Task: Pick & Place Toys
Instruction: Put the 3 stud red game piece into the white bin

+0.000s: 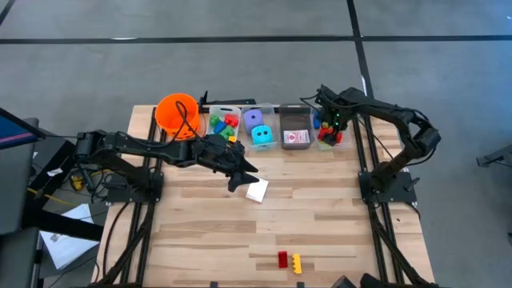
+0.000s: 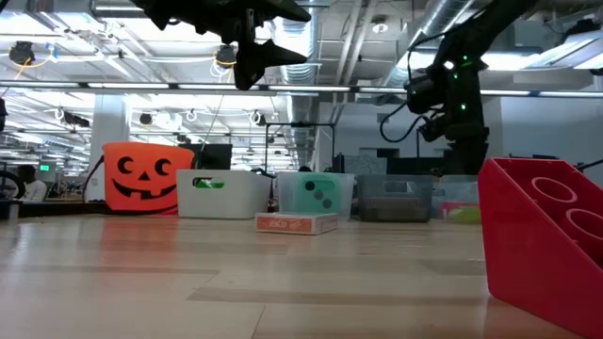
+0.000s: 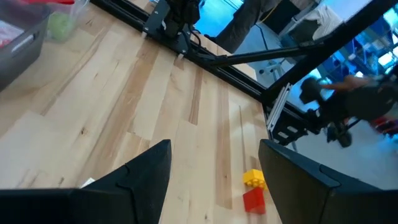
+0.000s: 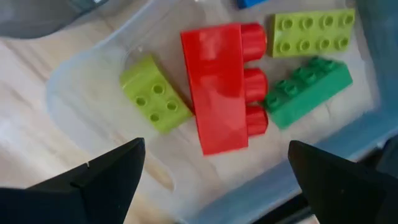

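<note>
My left gripper (image 1: 242, 173) (image 3: 214, 144) hangs open over the table's middle with nothing between its fingers. Just beside it a white card pack (image 1: 258, 190) (image 2: 296, 223) lies flat on the wood. A red brick (image 1: 282, 258) (image 3: 253, 200) and a yellow brick (image 1: 297, 263) (image 3: 253, 178) lie side by side near the table's front edge. My right gripper (image 1: 329, 122) (image 4: 216, 146) points down, open, above the rightmost clear bin (image 1: 341, 138). In that bin lie a red brick (image 4: 217, 93), two light green bricks (image 4: 154, 94) and a dark green brick (image 4: 308, 90).
An orange pumpkin bucket (image 1: 178, 114) stands at the far left. Along the far edge stand clear bins: one with bricks (image 1: 224, 126), one with a purple and a teal die (image 1: 258, 128), one with cards (image 1: 295, 137). Wood, bare but for the white card pack, lies between the bins and the front bricks.
</note>
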